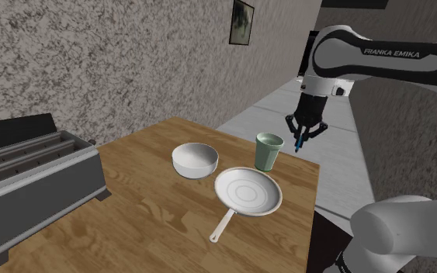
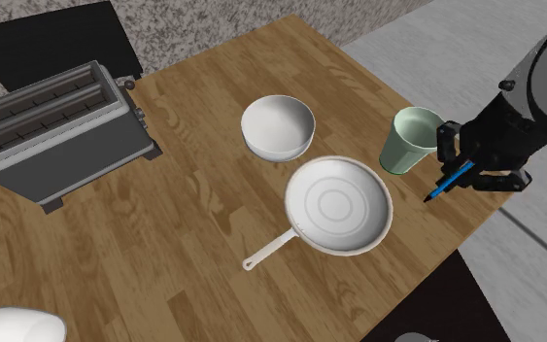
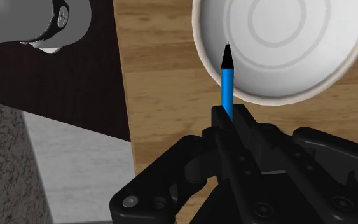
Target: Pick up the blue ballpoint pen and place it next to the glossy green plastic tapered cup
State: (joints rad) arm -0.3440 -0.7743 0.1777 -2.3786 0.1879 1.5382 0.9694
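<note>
My black gripper (image 1: 302,139) is shut on a blue pen (image 1: 299,144) and holds it in the air just to the shoulder view's right of a pale green tapered cup (image 1: 268,150). In the second exterior view the gripper (image 2: 461,165) hangs beside the cup (image 2: 409,140) near the table's edge, and the pen (image 2: 448,183) slants down with its dark tip lowest. In the wrist view the pen (image 3: 226,83) sticks out from between the clasping fingers (image 3: 220,124) of my gripper (image 3: 229,121), pointing over the white pan (image 3: 285,51).
A white frying pan (image 1: 247,191) with its handle toward the front lies by the cup, and a white bowl (image 1: 195,160) sits behind it. A grey toaster (image 1: 30,178) stands at the shoulder view's left. The wooden table (image 1: 147,225) ends close to the cup.
</note>
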